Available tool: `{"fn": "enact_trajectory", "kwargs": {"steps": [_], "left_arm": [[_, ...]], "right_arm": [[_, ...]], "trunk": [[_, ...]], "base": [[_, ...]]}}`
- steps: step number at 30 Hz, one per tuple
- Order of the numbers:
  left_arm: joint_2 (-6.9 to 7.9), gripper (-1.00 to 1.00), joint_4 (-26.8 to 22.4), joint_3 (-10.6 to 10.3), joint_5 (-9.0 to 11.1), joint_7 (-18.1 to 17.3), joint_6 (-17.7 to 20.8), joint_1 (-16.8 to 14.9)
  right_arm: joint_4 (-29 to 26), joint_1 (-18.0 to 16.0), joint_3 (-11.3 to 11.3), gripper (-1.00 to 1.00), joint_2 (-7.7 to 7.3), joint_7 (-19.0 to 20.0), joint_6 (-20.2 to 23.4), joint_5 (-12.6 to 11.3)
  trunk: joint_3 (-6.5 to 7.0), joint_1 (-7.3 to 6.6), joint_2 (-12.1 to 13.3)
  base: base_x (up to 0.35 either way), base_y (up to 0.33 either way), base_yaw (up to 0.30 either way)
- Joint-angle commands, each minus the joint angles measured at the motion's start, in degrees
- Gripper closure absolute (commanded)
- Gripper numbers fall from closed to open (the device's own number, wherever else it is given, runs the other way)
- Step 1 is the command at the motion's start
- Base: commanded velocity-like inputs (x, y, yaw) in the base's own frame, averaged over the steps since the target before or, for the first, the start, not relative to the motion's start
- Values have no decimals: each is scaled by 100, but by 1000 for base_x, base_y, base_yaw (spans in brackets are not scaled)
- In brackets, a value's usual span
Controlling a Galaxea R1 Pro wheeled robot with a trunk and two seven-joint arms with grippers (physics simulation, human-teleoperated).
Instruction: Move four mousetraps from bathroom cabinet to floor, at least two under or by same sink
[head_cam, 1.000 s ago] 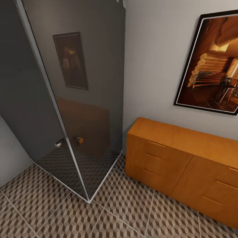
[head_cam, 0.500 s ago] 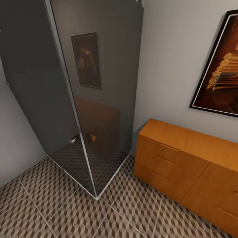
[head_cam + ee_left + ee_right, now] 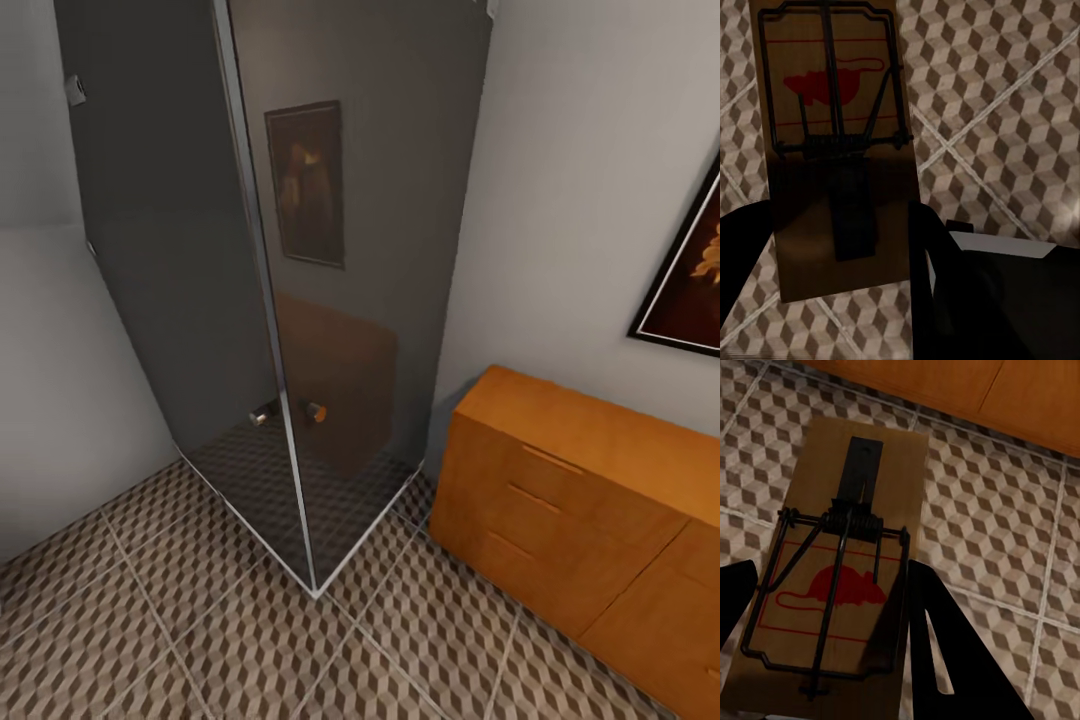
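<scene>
text: you have no readable words, numbers or brand names | sign: a red mouse outline is printed on the mousetrap [image 3: 832, 577] in your right wrist view | sign: a red mouse shape marks the other mousetrap [image 3: 832, 112] in your left wrist view

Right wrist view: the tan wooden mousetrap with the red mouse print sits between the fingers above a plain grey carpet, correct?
Not carpet. The right wrist view shows the tan wooden mousetrap between the fingers above cube-patterned floor tiles; the rest stands.
</scene>
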Motion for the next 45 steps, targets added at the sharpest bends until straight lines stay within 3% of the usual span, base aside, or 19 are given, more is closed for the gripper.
{"fn": "enact_trajectory", "kwargs": {"steps": [1,45], "left_arm": [[1,100,-4,-49,-2,52,-7,-4],[1,100,-6,-49,-2,52,-8,-4]], "right_arm": [[-5,-2,51,100,-1,-51,-9,-11],[-7,-2,51,100,-1,-51,-10,-11]], "trunk": [[-12,3,-11],[-12,3,-11]], "base": [[0,0,233],[0,0,233]]}}
